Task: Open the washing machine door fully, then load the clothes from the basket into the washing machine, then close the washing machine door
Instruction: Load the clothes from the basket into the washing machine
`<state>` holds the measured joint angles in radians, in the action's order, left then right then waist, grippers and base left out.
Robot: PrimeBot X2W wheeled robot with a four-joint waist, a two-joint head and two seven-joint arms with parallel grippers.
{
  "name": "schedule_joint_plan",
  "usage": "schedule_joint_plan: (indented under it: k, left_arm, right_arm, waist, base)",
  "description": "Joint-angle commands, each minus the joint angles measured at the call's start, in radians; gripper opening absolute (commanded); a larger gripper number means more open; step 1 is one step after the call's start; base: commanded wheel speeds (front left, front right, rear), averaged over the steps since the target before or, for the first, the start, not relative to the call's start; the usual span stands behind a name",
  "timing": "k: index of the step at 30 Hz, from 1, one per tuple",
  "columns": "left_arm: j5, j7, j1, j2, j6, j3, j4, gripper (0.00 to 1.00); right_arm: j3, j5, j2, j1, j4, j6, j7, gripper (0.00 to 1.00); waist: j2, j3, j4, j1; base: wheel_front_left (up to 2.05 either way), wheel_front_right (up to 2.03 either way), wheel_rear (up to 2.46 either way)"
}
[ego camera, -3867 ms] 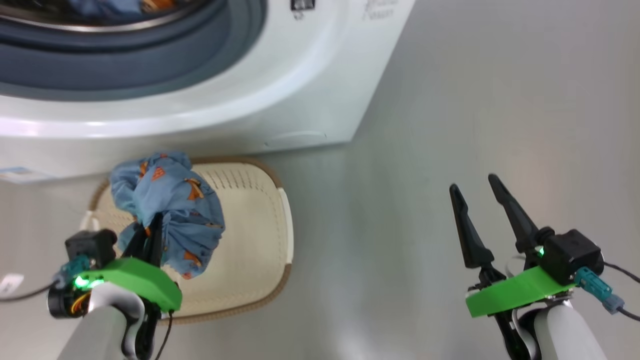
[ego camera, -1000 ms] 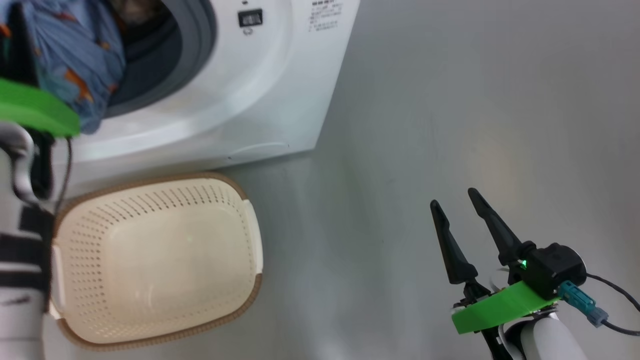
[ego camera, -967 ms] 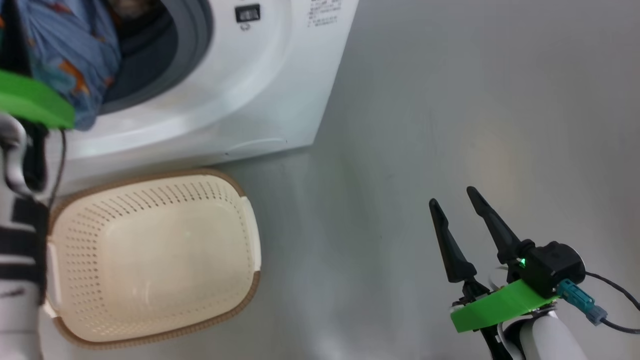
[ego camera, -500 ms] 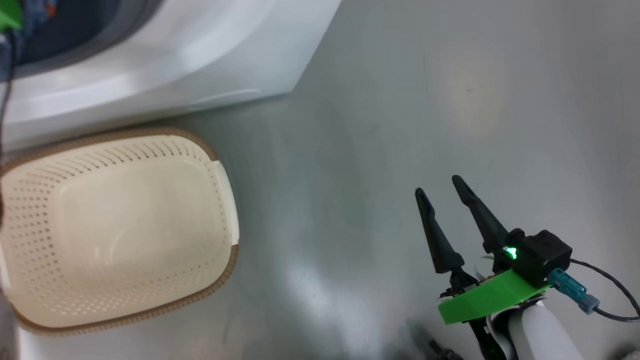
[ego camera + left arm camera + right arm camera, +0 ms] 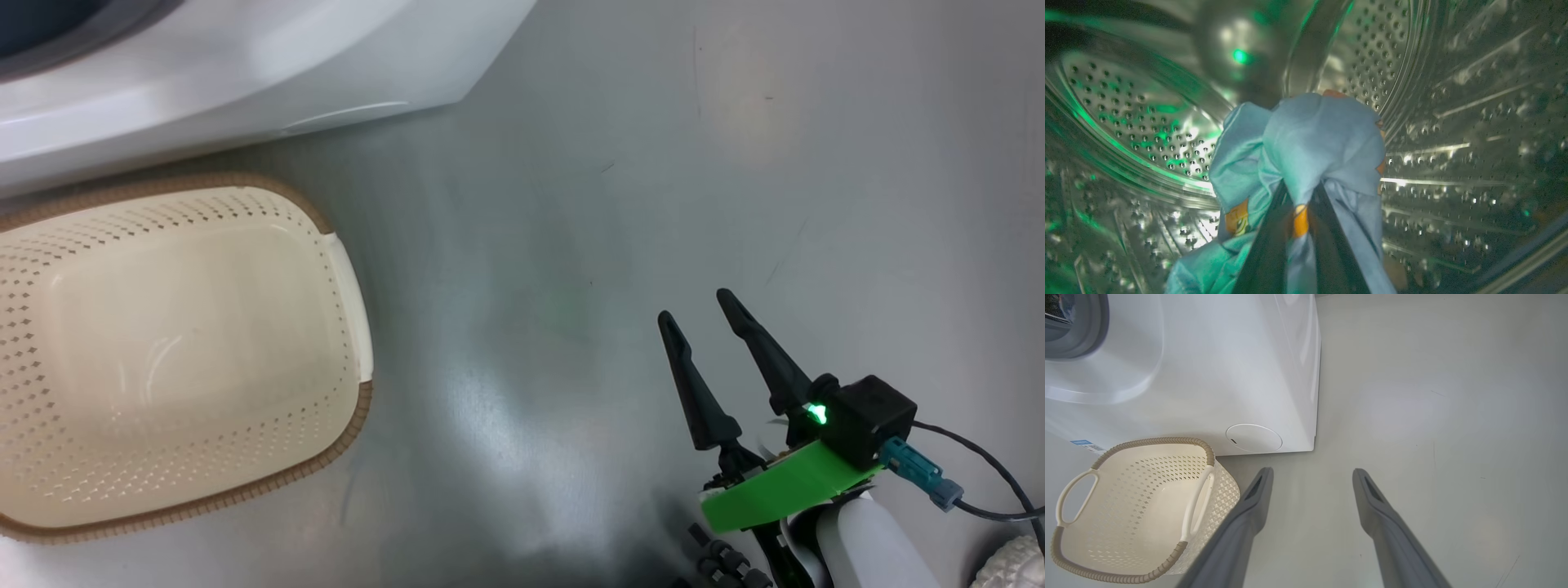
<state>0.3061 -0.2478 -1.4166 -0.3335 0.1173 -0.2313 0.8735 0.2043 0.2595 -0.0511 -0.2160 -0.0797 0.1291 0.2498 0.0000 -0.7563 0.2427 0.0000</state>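
Two dark fingers of the left gripper (image 5: 1301, 192) are squeezed tight on the light blue garment (image 5: 1327, 134), which has orange bits on it. Gripper and garment are inside the shiny steel drum (image 5: 1139, 122) of the washing machine (image 5: 1208, 375), and the cloth hangs down around the fingers. The basket (image 5: 353, 278) sits on the grey floor (image 5: 571, 204), right by the bottom front edge of the machine and close to the round white cap (image 5: 1254, 438). The right gripper (image 5: 695, 307) hangs over the floor, well off to the right of the basket, with its fingers spread wide apart.
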Motion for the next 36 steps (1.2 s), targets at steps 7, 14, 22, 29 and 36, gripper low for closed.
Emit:
schedule_joint_plan:
  k: [7, 14, 22, 29, 36]
  left_arm:
    - [-0.071, -0.014, 0.051, -0.047, -0.029, 0.063, -0.219, 0.0]
    - [-0.033, -0.014, 0.088, -0.009, -0.02, 0.087, -0.064, 1.0]
    - [-0.02, -0.014, 0.063, 0.011, -0.007, 0.073, 0.054, 1.0]
    - [-0.004, -0.014, 0.073, 0.031, 0.0, 0.067, 0.117, 1.0]
    - [-0.001, -0.014, 0.111, 0.054, 0.002, 0.063, 0.128, 1.0]
  right_arm:
    - [0.031, 0.019, 0.001, 0.0, 0.004, 0.002, 0.012, 1.0]
    - [0.026, 0.01, 0.001, 0.005, -0.007, 0.002, 0.012, 1.0]
    - [0.016, 0.003, 0.001, 0.006, -0.012, 0.002, 0.012, 1.0]
    - [0.011, 0.002, 0.001, 0.001, -0.016, 0.002, 0.012, 1.0]
    - [-0.003, -0.004, 0.001, -0.004, -0.02, 0.002, 0.012, 1.0]
  waist:
    - [0.0, 0.012, 0.0, 0.0]
    - [0.0, 0.039, -0.013, 0.0]
    - [0.0, 0.064, -0.029, 0.0]
    - [0.0, 0.095, -0.038, 0.0]
    - [0.0, 0.129, -0.058, 0.0]
  base:
    - [0.0, 0.0, 0.0]
    - [0.0, 0.0, 0.0]
    - [0.0, 0.0, 0.0]
    - [0.0, 0.0, 0.0]
    - [0.0, 0.0, 0.0]
